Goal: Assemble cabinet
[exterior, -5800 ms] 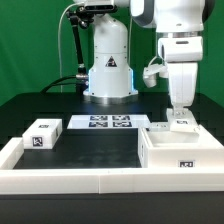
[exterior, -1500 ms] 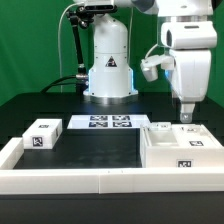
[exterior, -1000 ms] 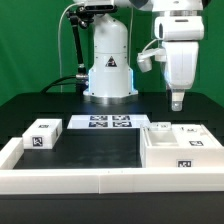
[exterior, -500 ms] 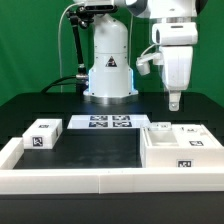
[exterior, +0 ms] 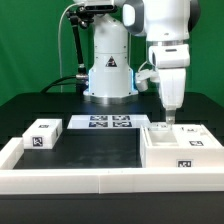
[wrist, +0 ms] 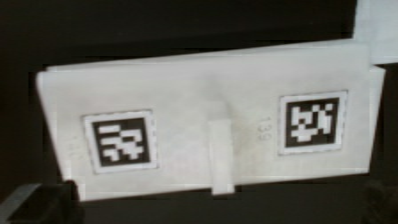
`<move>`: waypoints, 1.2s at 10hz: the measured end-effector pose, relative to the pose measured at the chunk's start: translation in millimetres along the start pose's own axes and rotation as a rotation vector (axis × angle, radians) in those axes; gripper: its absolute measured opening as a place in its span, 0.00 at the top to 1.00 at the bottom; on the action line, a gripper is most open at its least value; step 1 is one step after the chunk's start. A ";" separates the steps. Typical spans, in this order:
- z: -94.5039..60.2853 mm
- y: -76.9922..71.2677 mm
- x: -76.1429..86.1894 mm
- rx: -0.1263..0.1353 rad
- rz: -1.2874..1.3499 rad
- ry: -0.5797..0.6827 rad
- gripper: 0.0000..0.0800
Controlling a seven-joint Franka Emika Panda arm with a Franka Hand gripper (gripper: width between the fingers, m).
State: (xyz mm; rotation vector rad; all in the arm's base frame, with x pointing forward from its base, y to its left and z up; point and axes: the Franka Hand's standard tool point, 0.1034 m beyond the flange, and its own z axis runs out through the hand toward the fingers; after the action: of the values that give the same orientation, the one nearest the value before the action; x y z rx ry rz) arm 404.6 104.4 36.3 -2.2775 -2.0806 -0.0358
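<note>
The cabinet (exterior: 180,150) is a large white box at the exterior view's right, with a tag on its front face. Two small white tagged blocks (exterior: 160,128) sit at its top. My gripper (exterior: 168,119) hangs just above the cabinet's top, over its left part, touching nothing. In the wrist view the cabinet's white top (wrist: 214,120) fills most of the frame, with two square tags and a thin ridge between them. Two dark fingers show at the frame's lower corners, far apart, so the jaws stand apart and empty.
A small white tagged block (exterior: 42,134) lies at the exterior view's left. The marker board (exterior: 105,122) lies at mid-table before the robot base (exterior: 108,70). A low white border rail (exterior: 80,178) runs along the front and left.
The gripper lifted off the cabinet's right side, moved toward the exterior view's left, and has now come down close above the cabinet's left part. The gripper has let go of the white tagged piece it held; the other parts have not moved.
</note>
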 end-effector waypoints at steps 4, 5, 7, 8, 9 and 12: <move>20.6 -9.7 -4.4 0.047 0.013 0.003 0.00; 24.4 -9.0 -4.5 0.046 0.017 0.008 0.00; 25.3 -7.4 -3.2 0.036 0.020 0.015 0.00; 25.7 -7.9 -2.9 0.037 0.020 0.015 0.16; 26.0 -8.1 -2.9 0.038 0.020 0.015 0.33; 26.2 -8.3 -3.0 0.039 0.021 0.015 0.72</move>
State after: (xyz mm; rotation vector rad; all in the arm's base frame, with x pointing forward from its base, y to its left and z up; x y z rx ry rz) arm 395.5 103.7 10.2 -2.2690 -2.0320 -0.0121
